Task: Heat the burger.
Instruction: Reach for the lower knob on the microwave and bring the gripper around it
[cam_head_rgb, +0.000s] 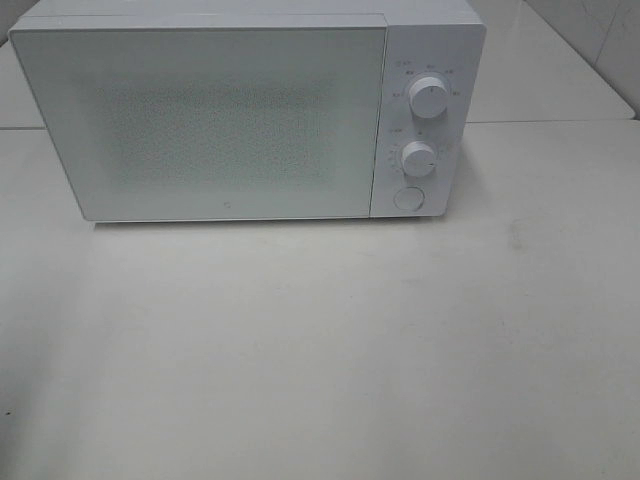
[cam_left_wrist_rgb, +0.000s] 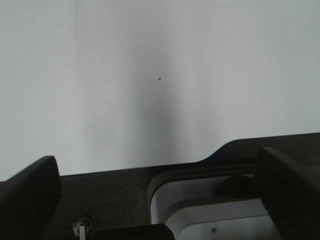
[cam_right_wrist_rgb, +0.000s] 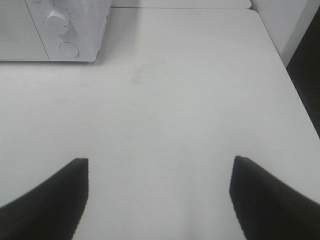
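My left gripper (cam_left_wrist_rgb: 156, 165) has its jaws spread wide with nothing between them, above a white surface beside a dark edge. My right gripper (cam_right_wrist_rgb: 160, 162) is also parted and holds nothing, and it hovers over the white table (cam_right_wrist_rgb: 190, 100). Farther on, the white microwave (cam_head_rgb: 200, 120) sits at the back of the table with its door closed. On its panel are the upper knob (cam_head_rgb: 430, 97), the lower knob (cam_head_rgb: 419, 158) and a round button (cam_head_rgb: 408, 197) beneath them. I cannot tell where the burger is; no view shows it
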